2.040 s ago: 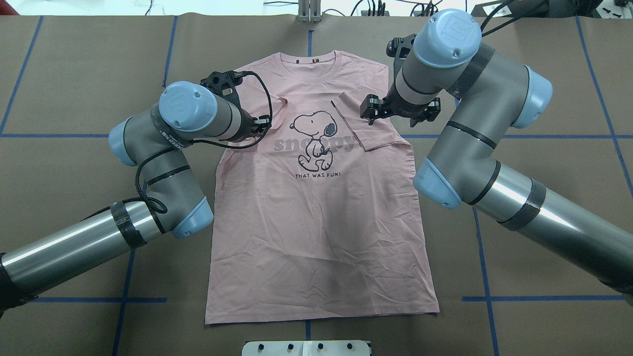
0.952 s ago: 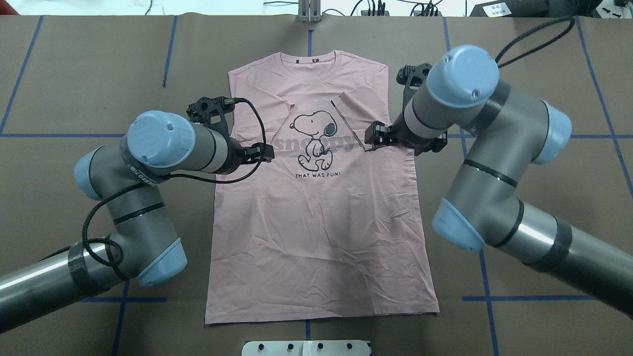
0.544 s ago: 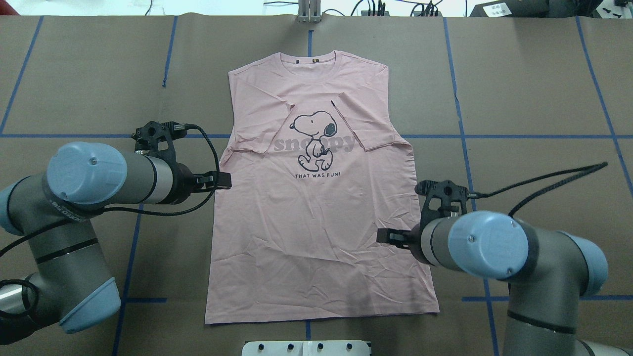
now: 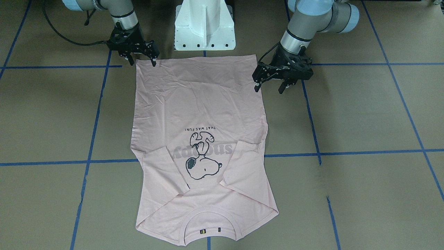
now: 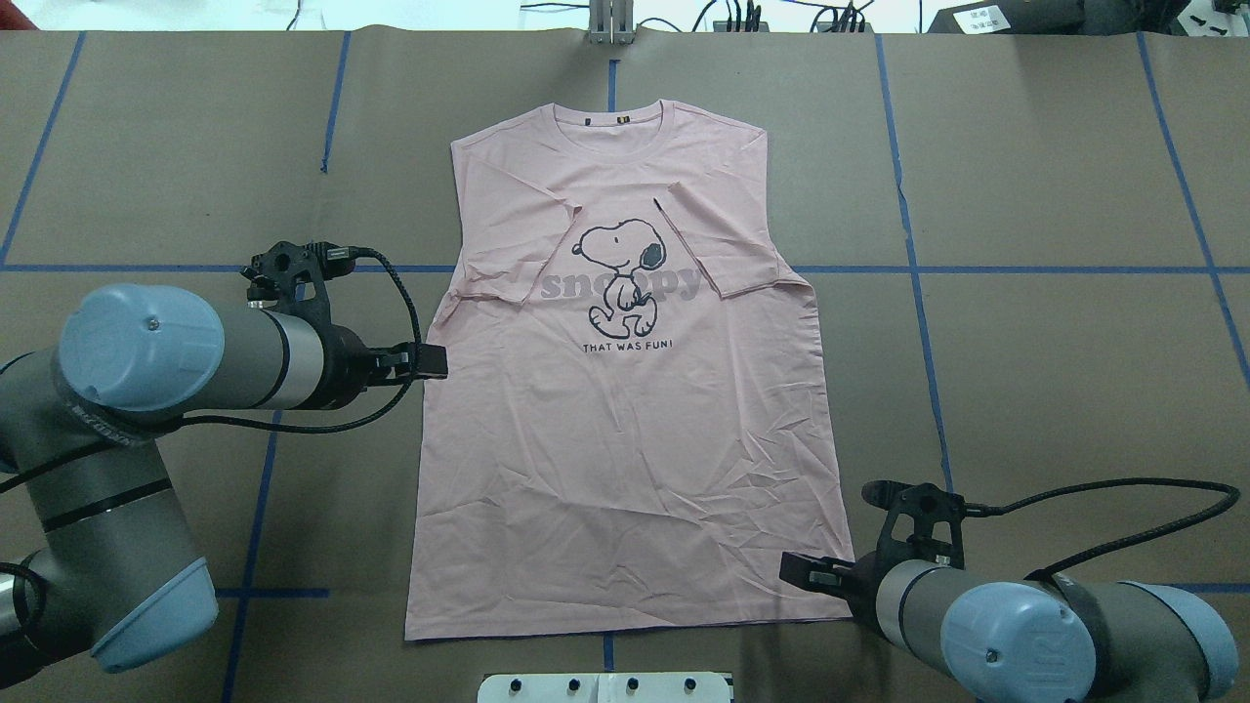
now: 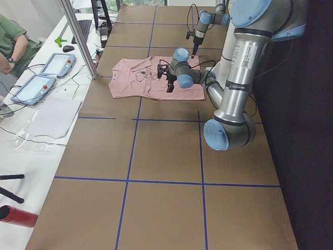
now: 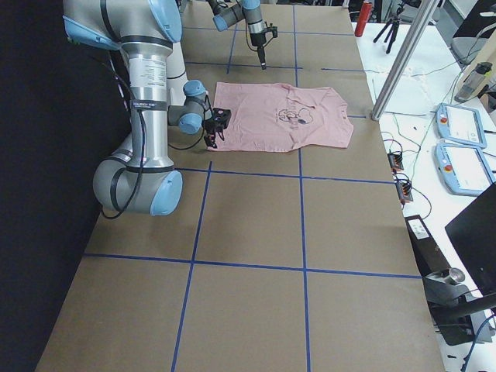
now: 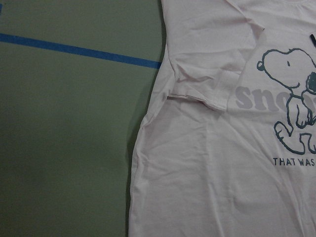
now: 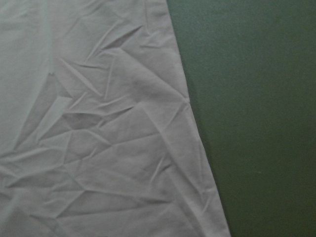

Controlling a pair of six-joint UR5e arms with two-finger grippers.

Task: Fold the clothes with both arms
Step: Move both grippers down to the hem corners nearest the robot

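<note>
The pale pink T-shirt (image 5: 625, 469) lies flat and print-up on the brown table, collar away from me, both sleeves folded in over the chest. In the front view (image 4: 197, 97) the hem is at the top. My left gripper (image 5: 435, 363) hangs open and empty beside the shirt's left side edge; the front view (image 4: 268, 87) shows its fingers apart. My right gripper (image 5: 803, 574) is open and empty over the shirt's right hem corner, also in the front view (image 4: 142, 63). The left wrist view shows the folded sleeve and print (image 8: 222, 173). The right wrist view shows wrinkled fabric (image 9: 98, 123).
The white pedestal (image 4: 204, 24) stands just behind the hem. Blue tape lines (image 5: 913, 264) cross the table. A metal post (image 6: 78, 36), tablets (image 6: 54, 63) and a seated person (image 6: 13, 44) are past the table's far edge.
Both grippers left the folded-in sleeves and drew back toward me. The left one went to the shirt's left side edge, the right one to the right hem corner.
</note>
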